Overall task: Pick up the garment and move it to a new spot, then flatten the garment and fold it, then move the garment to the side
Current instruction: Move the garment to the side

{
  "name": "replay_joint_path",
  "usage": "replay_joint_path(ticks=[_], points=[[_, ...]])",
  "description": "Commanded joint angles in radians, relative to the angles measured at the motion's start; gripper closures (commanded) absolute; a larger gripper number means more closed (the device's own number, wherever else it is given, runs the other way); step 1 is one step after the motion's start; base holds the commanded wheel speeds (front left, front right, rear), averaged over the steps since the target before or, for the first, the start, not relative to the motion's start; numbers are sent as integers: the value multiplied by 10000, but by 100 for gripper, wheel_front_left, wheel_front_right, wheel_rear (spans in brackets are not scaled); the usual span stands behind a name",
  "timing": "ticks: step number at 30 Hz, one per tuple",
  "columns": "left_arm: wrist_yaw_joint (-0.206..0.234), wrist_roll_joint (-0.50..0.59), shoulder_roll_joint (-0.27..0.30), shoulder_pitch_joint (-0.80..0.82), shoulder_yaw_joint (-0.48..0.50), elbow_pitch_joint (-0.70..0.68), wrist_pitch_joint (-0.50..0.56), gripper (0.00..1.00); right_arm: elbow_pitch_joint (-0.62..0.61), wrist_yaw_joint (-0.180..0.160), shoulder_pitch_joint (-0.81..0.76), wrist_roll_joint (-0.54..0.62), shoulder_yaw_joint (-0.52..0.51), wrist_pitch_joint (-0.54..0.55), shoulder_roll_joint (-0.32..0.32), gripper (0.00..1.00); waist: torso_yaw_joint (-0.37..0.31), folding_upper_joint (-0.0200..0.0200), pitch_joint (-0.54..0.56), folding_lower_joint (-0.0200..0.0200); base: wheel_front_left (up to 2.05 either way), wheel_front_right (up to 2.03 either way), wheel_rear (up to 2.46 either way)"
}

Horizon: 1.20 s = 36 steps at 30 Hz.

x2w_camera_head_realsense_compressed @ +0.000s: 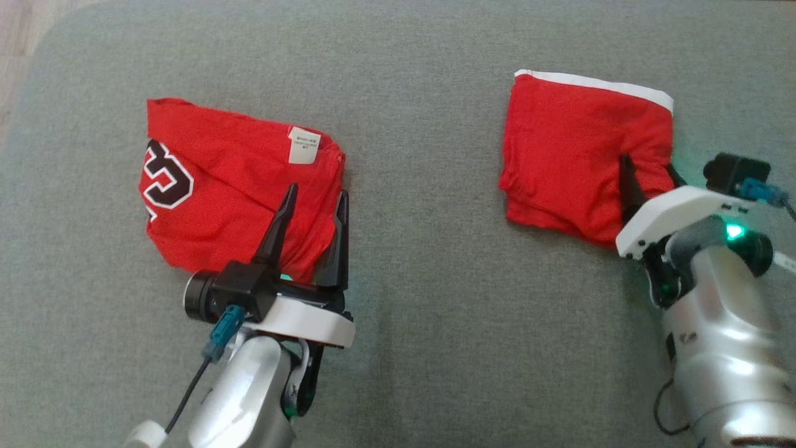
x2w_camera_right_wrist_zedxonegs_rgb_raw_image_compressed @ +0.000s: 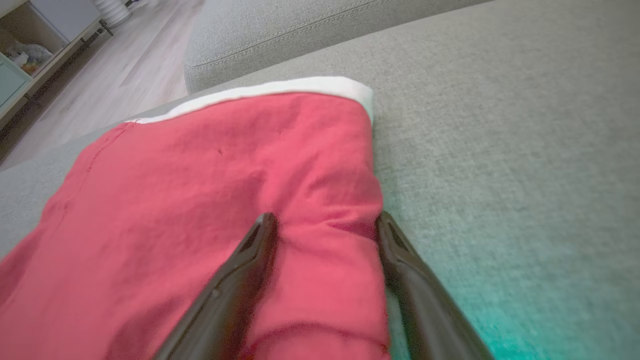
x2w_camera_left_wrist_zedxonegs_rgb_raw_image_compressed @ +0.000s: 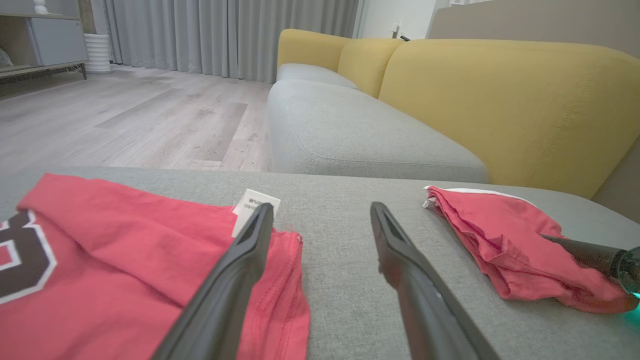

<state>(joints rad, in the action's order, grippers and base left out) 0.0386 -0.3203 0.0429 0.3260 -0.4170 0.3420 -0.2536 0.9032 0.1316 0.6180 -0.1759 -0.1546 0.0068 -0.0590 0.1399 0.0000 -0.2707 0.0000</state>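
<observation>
Garment (x2w_camera_head_realsense_compressed: 211,193), red, with black-and-white lettering and a white label (x2w_camera_head_realsense_compressed: 305,145): folded, laid on the left part of the grey cushion (x2w_camera_head_realsense_compressed: 423,261). Its right hem is flanked by the left gripper (x2w_camera_head_realsense_compressed: 318,190), whose fingers are spread with nothing pinched. In the left wrist view, one finger of this gripper (x2w_camera_left_wrist_zedxonegs_rgb_raw_image_compressed: 321,205) is seen over the cloth by the label and the other over bare cushion just beside the hem.

Second red garment (x2w_camera_head_realsense_compressed: 572,149), with a white band (x2w_camera_head_realsense_compressed: 597,82) along its far edge: folded, laid on the right part of the cushion, well apart from the first. Its near right corner is covered by the right gripper (x2w_camera_head_realsense_compressed: 647,163), fingers likewise spread. In the right wrist view, this gripper (x2w_camera_right_wrist_zedxonegs_rgb_raw_image_compressed: 325,215) is seen with one finger over the cloth and the other at its right edge; contact cannot be told.

Open room: a wide bare strip of cushion is left between the two pieces, with more bare cushion nearer the robot. The cushion's rounded far-left corner is bordered by wooden floor (x2w_camera_left_wrist_zedxonegs_rgb_raw_image_compressed: 125,120); a yellow backrest (x2w_camera_left_wrist_zedxonegs_rgb_raw_image_compressed: 500,100) is noted beyond.
</observation>
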Motion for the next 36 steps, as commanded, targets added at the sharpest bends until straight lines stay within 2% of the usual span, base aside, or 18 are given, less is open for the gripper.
replay_joint_path(ticks=[1,2,9,14,19,20,27,31,36], points=[[55,-25,74,389,273,-287,-82,0,281,-9,241,7,353,132,87,26,55,0,-3,0,0,0,0],[61,-18,74,389,283,-276,-82,0,465,-9,312,19,400,58,87,99,58,0,13,0,0,0,0],[104,104,74,271,538,-187,-82,0,984,-9,629,1223,884,-973,-117,100,-226,0,259,0,0,0,0],[71,178,74,191,744,-196,-82,0,927,-9,669,1695,1925,-1054,-854,100,-546,0,471,0,0,0,0],[38,190,74,163,750,-225,-82,0,754,-9,448,1491,3454,-620,-2413,100,-698,0,555,0,0,0,0],[38,190,74,163,750,-225,-82,0,754,-9,448,1491,3454,-620,-2413,100,-698,0,555,0,0,0,0],[18,276,74,283,835,-364,-82,0,453,-9,85,704,4943,141,-5154,100,-680,0,164,0,0,0,0],[-28,323,74,438,860,-438,-82,0,515,-9,95,390,5292,353,-6556,100,-556,0,-222,0,0,0,0],[-45,316,74,641,849,-551,-82,0,681,-9,505,492,5407,315,-7581,100,-401,0,-693,0,0,0,0]])
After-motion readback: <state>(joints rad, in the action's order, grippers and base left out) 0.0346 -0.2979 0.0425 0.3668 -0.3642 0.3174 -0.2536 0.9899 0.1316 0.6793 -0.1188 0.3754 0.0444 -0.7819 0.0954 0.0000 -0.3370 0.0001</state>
